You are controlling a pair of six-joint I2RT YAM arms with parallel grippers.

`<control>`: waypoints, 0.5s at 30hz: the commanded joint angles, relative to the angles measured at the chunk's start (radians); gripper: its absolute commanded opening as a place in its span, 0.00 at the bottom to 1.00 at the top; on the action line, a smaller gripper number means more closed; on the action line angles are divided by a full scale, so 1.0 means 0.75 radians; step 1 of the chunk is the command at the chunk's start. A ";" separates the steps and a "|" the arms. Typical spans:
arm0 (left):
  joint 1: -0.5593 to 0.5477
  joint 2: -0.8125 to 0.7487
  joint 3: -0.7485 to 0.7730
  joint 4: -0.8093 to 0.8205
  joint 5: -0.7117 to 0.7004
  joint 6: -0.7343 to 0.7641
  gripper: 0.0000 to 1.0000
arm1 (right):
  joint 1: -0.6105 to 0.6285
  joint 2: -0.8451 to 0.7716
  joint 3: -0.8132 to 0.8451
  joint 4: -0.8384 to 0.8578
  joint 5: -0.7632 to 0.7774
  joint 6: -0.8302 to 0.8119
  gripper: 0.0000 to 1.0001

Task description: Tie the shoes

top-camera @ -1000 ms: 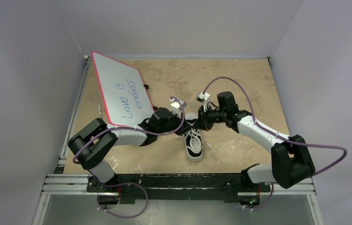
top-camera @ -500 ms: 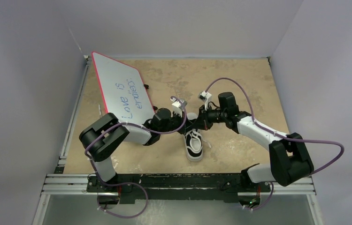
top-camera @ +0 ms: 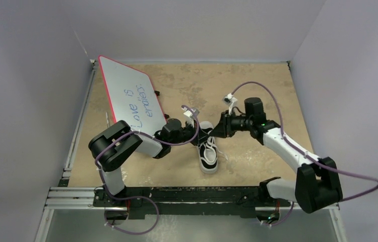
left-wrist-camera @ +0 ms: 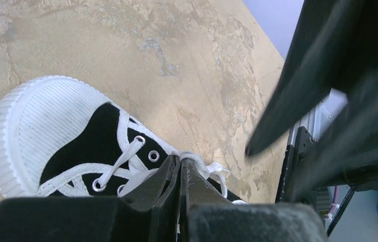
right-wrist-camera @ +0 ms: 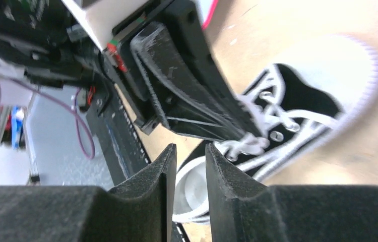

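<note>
Left gripper (left-wrist-camera: 180, 160) pinched closed; right gripper (right-wrist-camera: 189, 149) slightly parted.

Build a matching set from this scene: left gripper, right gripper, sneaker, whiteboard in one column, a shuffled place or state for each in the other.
1. left gripper
2. right gripper
3. sneaker
4. whiteboard

A. far left of the table
B. jaws a little apart
C. shut on a white lace
D. between both grippers, toe toward the far edge

Pairs: 1-C, 2-B, 3-D, 4-A
</note>
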 commanded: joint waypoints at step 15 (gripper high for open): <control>0.010 -0.023 -0.019 0.057 0.075 0.002 0.00 | -0.259 0.156 -0.050 0.223 -0.197 -0.134 0.34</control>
